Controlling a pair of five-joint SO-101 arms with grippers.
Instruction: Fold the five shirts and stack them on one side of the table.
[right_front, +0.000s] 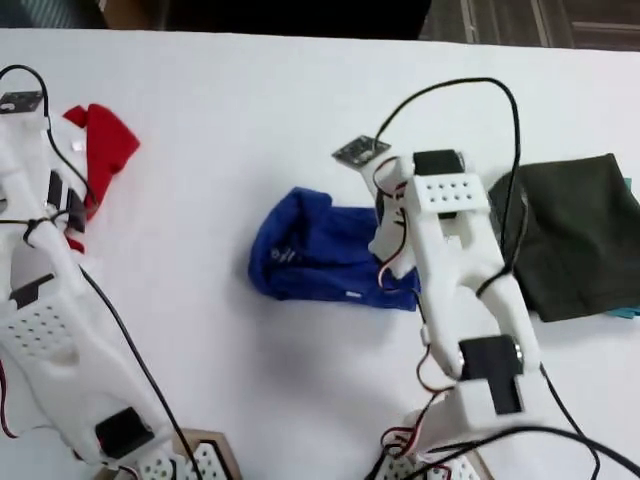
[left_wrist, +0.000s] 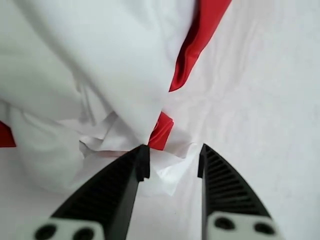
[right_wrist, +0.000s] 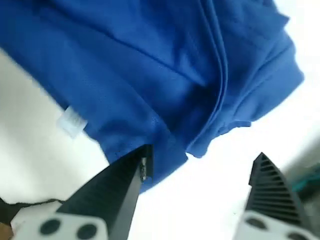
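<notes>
A crumpled blue shirt (right_front: 320, 250) lies in the middle of the table. My right gripper (right_wrist: 200, 162) is open just over its right edge, with one finger (right_wrist: 135, 170) against the blue shirt (right_wrist: 165, 80). A folded dark green shirt (right_front: 580, 235) lies at the right over something teal (right_front: 622, 312). At the far left a red shirt (right_front: 100, 145) lies partly under my left arm. My left gripper (left_wrist: 172, 160) is open over a white shirt (left_wrist: 85, 65) that lies on the red shirt (left_wrist: 200, 40), its fingertips at a white fold.
The white table (right_front: 220, 100) has free room at the back and between the red and blue shirts. Black cables (right_front: 500, 110) loop over the right arm and near the dark green shirt. Both arm bases stand at the front edge.
</notes>
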